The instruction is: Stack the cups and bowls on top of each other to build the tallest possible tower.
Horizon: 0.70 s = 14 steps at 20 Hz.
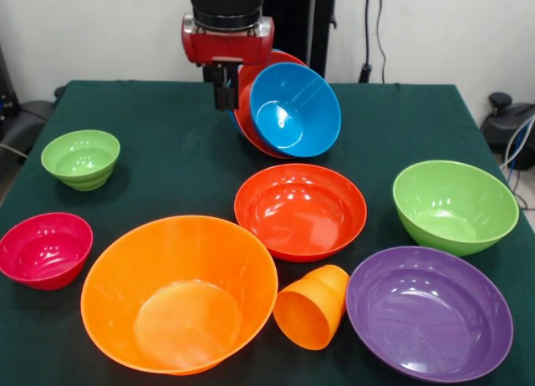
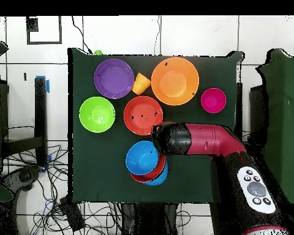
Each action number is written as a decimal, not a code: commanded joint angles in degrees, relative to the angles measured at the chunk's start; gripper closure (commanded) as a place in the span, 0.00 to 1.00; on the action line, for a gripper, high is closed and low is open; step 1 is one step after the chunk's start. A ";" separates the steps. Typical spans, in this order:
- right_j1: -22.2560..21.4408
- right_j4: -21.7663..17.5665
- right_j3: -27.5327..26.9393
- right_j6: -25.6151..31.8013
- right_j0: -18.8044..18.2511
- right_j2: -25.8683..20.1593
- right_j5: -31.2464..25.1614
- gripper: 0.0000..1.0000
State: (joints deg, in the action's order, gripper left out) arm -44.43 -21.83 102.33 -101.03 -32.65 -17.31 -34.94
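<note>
My gripper (image 1: 224,95) hangs at the far middle of the table, shut on the left rim of a tilted nest of bowls. A blue bowl (image 1: 294,110) faces the camera, with a red-orange bowl (image 1: 248,87) and another blue rim behind it. The nest also shows in the overhead view (image 2: 146,164), beside the arm's wrist (image 2: 173,138), which hides the gripper there. The small orange cup (image 1: 313,307) lies on its side near the front, between the large orange bowl (image 1: 179,292) and the large purple bowl (image 1: 429,311). A second red-orange bowl (image 1: 300,210) sits upright in the middle.
A large green bowl (image 1: 455,206) stands at the right. A small green bowl (image 1: 81,158) and a small magenta bowl (image 1: 45,249) stand at the left. The dark green table (image 1: 167,135) ends close behind the gripper. Cables lie on the floor around it.
</note>
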 commanded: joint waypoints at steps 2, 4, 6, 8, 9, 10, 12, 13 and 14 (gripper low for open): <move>6.40 -4.67 -8.02 7.20 3.59 -4.01 -6.30 1.00; 7.40 -4.52 -8.94 7.04 3.95 -3.46 -7.79 1.00; 7.59 -4.88 -8.85 7.06 4.08 -2.93 -7.65 1.00; 8.06 -4.33 -8.44 6.52 3.75 -2.98 -6.49 1.00; 8.34 -4.55 -8.40 6.50 3.80 -2.89 -6.07 1.00; 8.02 -4.40 -7.35 6.28 3.50 -2.95 -5.34 1.00; 7.60 -5.37 -5.16 4.82 3.76 -2.15 -2.26 1.00; 7.37 -5.75 -4.26 4.44 4.00 -1.77 -1.79 1.00; 6.52 -5.88 -3.12 4.24 4.08 -1.59 -1.50 1.00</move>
State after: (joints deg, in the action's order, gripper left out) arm -39.10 -21.89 97.43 -101.03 -30.28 -17.60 -36.74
